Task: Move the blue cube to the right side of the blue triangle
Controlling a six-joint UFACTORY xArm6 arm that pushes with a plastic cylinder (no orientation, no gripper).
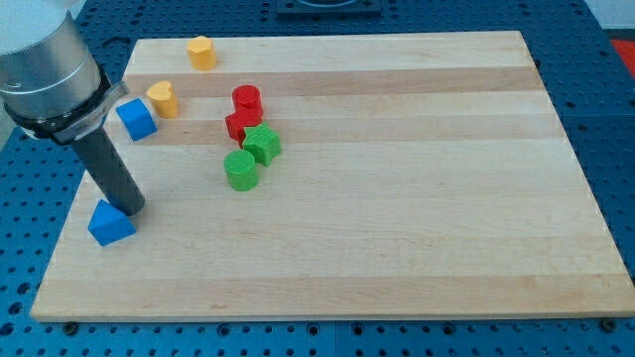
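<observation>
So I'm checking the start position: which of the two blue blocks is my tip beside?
The blue triangle at the view's lower left; my tip touches it. The blue cube sits higher.

No text, label, brand, number or sign can be read anywhere in this camera view: the wooden worktop (397, 228) is bare of markings, the coloured blocks carry no lettering, and the arm's grey housing (45, 64) and dark rod (109, 174) show no legible print. The blue perforated surface (615, 99) around the worktop is likewise unmarked.
</observation>
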